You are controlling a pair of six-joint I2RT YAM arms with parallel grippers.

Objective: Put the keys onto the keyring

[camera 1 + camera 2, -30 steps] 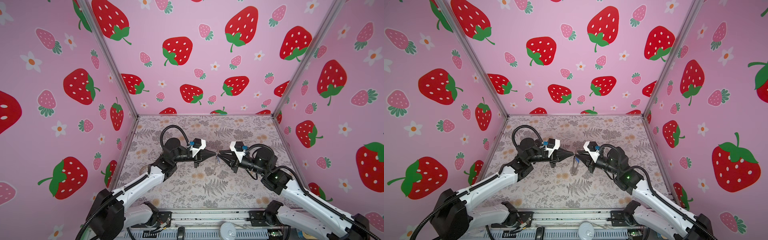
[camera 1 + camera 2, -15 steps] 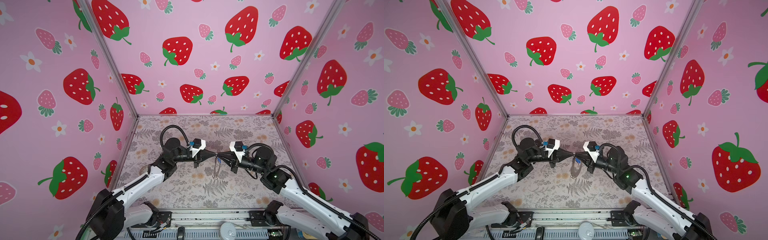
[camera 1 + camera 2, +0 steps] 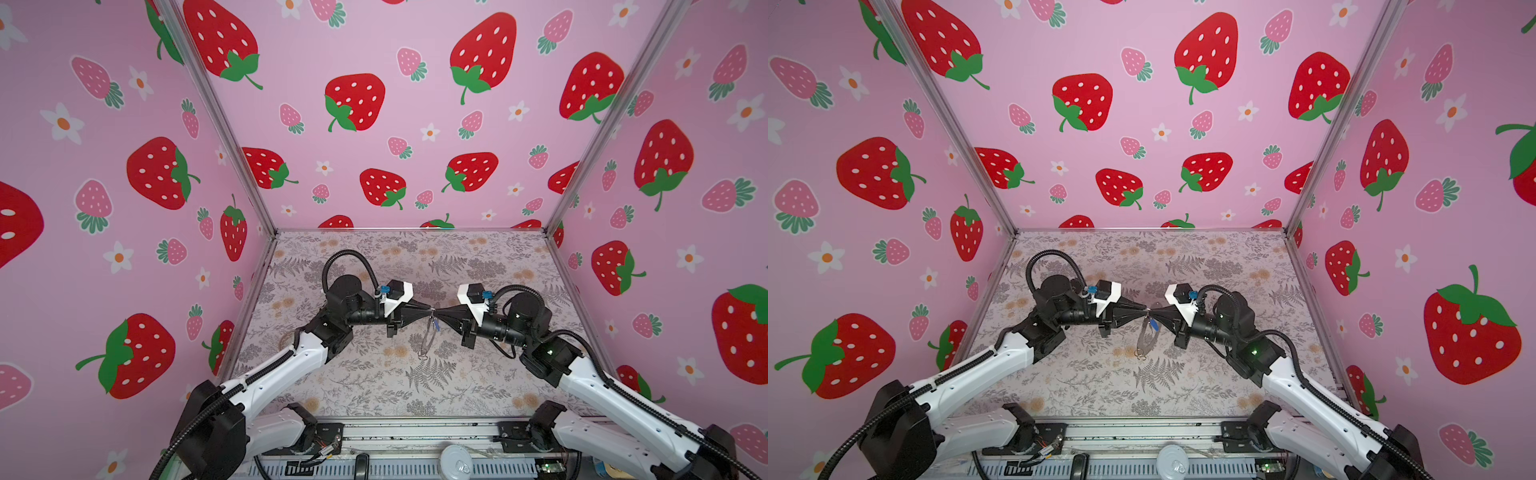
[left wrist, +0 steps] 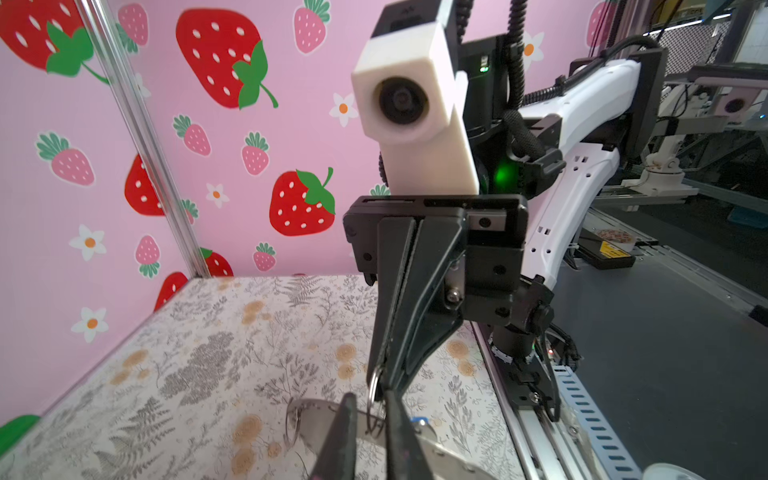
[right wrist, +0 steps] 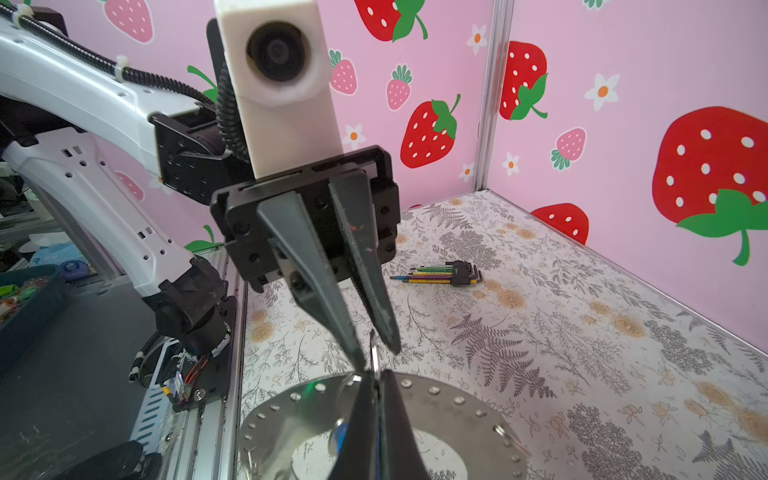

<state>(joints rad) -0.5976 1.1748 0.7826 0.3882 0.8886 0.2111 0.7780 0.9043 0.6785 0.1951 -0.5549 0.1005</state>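
Observation:
Both grippers meet tip to tip above the middle of the table in both top views. The keyring (image 5: pixel 440 409), a wide flat grey ring with small holes, hangs below them, edge-on in a top view (image 3: pixel 427 338). My right gripper (image 5: pixel 377 374) is shut on the thin wire loop (image 5: pixel 374 353) at the keyring's rim. My left gripper (image 4: pixel 369 393) stands open, its fingers on either side of that loop. The key's blue head (image 5: pixel 341 435) shows beside the right fingers, hanging by the keyring (image 3: pixel 1154 326).
A bundle of coloured hex keys (image 5: pixel 440 274) in a black holder lies on the floral table (image 3: pixel 478 374) beyond the left gripper (image 5: pixel 376 355). Pink strawberry walls (image 3: pixel 374 124) close in three sides. A metal rail (image 3: pixel 415 432) runs along the front edge.
My right gripper has moved in and shut on the wire loop. My left gripper, shut before, has opened. The keyring now hangs from the right gripper.

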